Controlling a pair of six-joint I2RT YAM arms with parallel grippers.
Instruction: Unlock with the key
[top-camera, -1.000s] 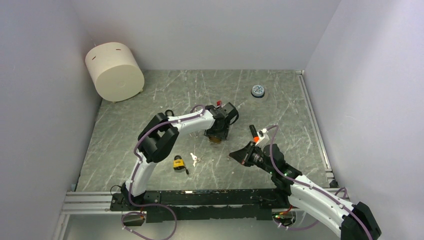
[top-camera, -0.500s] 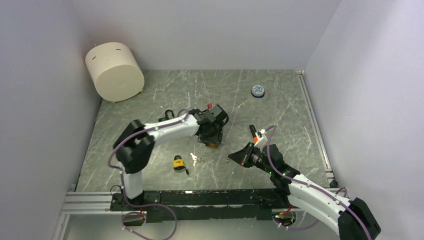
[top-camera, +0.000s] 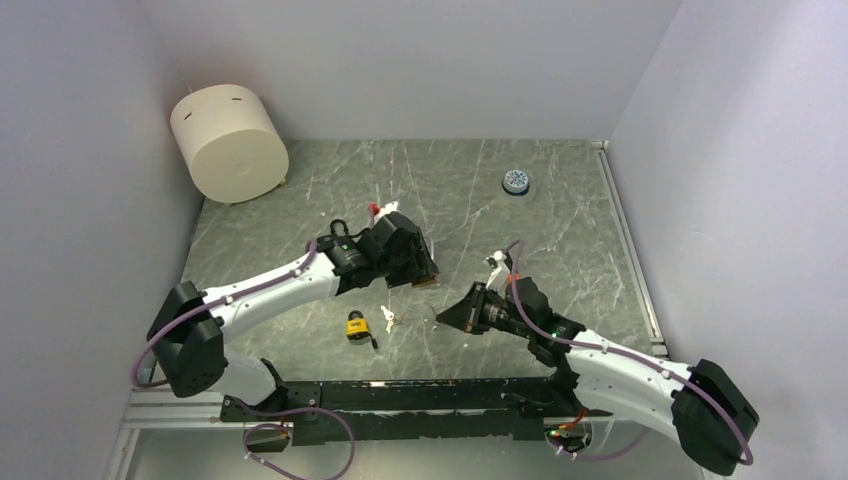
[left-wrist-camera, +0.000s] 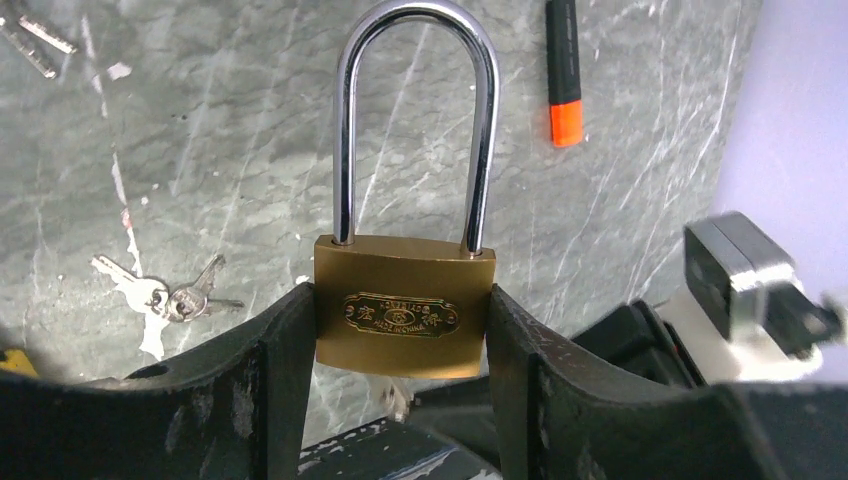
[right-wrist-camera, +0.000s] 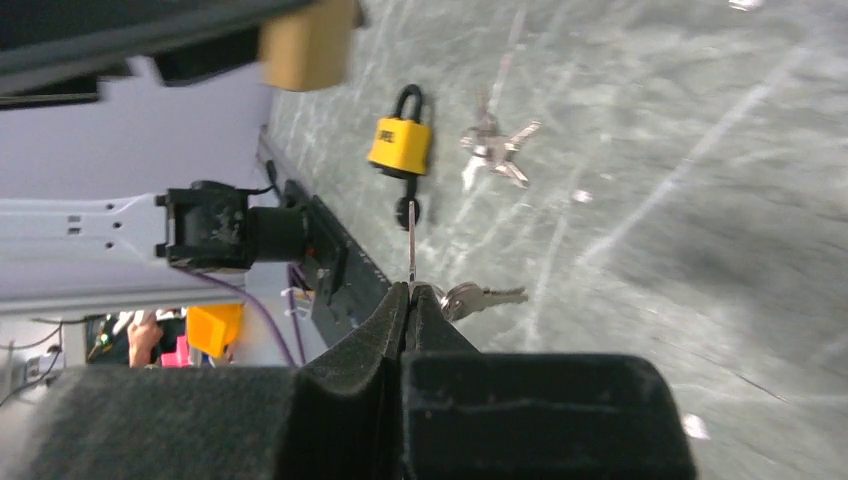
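A brass padlock (left-wrist-camera: 403, 318) with a long steel shackle (left-wrist-camera: 416, 110) is clamped by its body between my left gripper's (left-wrist-camera: 403, 335) fingers, shackle pointing away from the wrist; the top view shows the left gripper (top-camera: 418, 270) mid-table. The padlock also shows blurred in the right wrist view (right-wrist-camera: 305, 45). My right gripper (right-wrist-camera: 411, 288) is shut on a key (right-wrist-camera: 411, 245) whose thin blade sticks out ahead, with other keys (right-wrist-camera: 482, 296) dangling from the ring. From above, the right gripper (top-camera: 447, 315) sits just right of and below the padlock (top-camera: 428, 281), apart from it.
A yellow padlock (top-camera: 355, 326) and a loose bunch of keys (top-camera: 389, 318) lie near the front. A cream cylinder (top-camera: 230, 143) stands at the back left and a small blue round object (top-camera: 516, 181) at the back right. An orange-tipped black marker (left-wrist-camera: 563, 70) lies on the table.
My left arm has swung its elbow out to the left, lifting the brass padlock. The right gripper with the key has shifted left, closer to the padlock.
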